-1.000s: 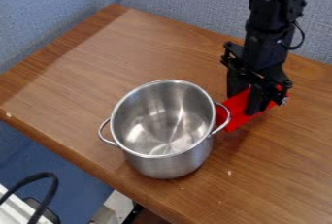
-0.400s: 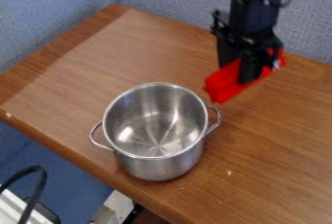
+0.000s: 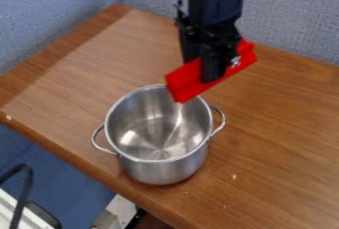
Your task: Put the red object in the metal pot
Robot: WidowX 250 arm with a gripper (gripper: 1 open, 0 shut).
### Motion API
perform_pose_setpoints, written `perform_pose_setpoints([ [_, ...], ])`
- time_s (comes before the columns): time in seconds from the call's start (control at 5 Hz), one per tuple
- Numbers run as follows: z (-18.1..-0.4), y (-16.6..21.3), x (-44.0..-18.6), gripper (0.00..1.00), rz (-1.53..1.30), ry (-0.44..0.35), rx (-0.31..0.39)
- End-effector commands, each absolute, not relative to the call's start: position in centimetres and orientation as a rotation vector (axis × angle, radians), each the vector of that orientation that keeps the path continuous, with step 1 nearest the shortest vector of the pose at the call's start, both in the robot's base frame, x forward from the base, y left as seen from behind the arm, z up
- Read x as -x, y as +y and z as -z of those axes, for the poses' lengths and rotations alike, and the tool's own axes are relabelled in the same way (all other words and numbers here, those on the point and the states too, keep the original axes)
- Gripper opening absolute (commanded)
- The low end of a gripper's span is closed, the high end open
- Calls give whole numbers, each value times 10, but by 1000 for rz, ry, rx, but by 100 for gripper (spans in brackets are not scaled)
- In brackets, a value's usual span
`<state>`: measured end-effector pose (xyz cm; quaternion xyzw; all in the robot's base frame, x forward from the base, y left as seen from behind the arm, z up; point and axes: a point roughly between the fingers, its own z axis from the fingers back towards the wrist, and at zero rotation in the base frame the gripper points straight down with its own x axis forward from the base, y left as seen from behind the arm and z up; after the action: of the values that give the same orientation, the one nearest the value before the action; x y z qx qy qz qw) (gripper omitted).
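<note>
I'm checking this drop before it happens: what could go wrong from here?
The red object hangs tilted in the shut pincer, its low end just over the metal pot's far rim. It looks about as long as the pot is wide, so it could catch on the rim, or tip out onto the table.

The metal pot [image 3: 159, 139] stands open-mouthed, its inside bare, with clear table [image 3: 79, 69] beside it.

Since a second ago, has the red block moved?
Yes. The red object, shut in the gripper, has gone up and left in the camera view, from the table beside the metal pot to above the pot's far rim.
</note>
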<state>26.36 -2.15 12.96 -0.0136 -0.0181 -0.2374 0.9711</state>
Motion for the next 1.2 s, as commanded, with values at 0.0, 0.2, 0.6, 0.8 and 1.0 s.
perform_pose_setpoints([
  [0.0,-133,-15,-244,0,521,-61,3],
  [0.2,-121,-7,-228,0,556,-41,-16],
  [0.6,-92,9,-207,0,561,10,-41],
  [0.8,-75,17,-204,0,531,31,-56],
  [1.0,-56,20,-204,0,523,48,-58],
])
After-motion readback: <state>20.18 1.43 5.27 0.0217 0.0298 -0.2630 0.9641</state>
